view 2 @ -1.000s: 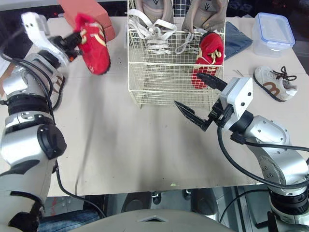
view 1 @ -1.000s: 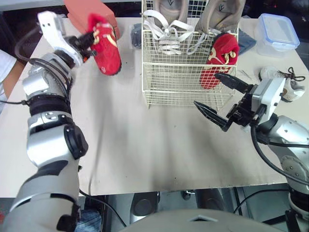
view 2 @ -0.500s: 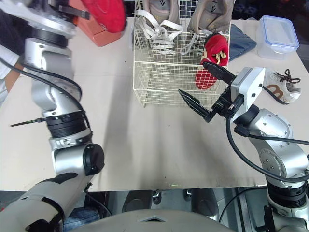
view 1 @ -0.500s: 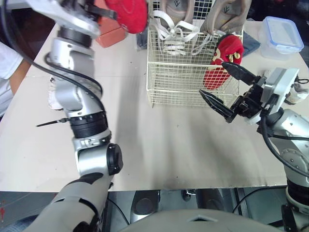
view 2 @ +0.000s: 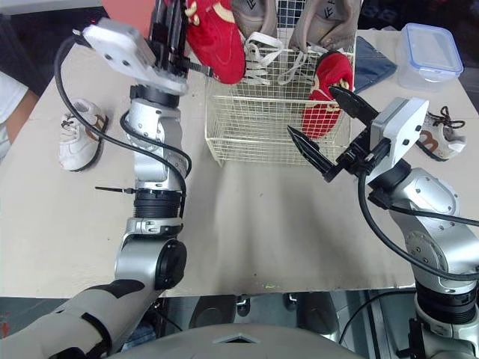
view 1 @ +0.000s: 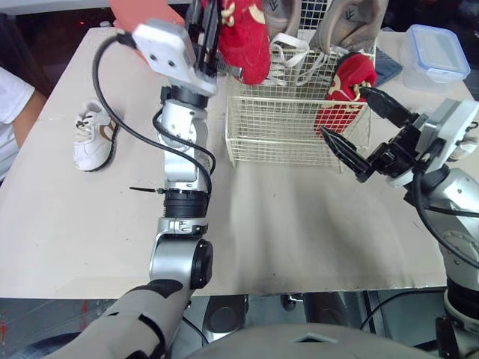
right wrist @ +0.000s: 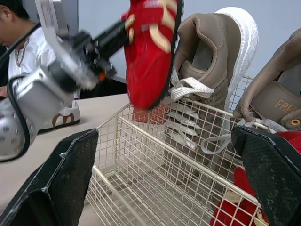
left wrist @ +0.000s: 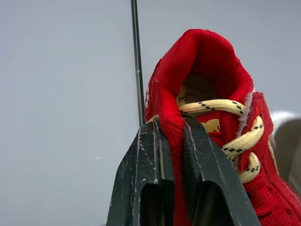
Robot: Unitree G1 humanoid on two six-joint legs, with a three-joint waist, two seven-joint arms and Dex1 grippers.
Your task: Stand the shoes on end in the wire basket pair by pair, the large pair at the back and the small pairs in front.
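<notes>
Pinching red shoe (left wrist: 207,70): left gripper (left wrist: 171,126) jaws | right gripper (view 1: 349,114) jaws spread | tan shoe (right wrist: 277,101) reads "FREE"

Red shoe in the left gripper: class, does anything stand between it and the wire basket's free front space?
Nothing visible does. The red shoe, pinched by the left gripper, hangs above the wire basket's left side; the second red shoe stands front right, tan shoes behind.

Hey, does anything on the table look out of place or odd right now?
The small white pair is split: one white shoe sits near the table's left edge, its mate far right beside the lidded container. Nothing looks spilled or damaged.
</notes>
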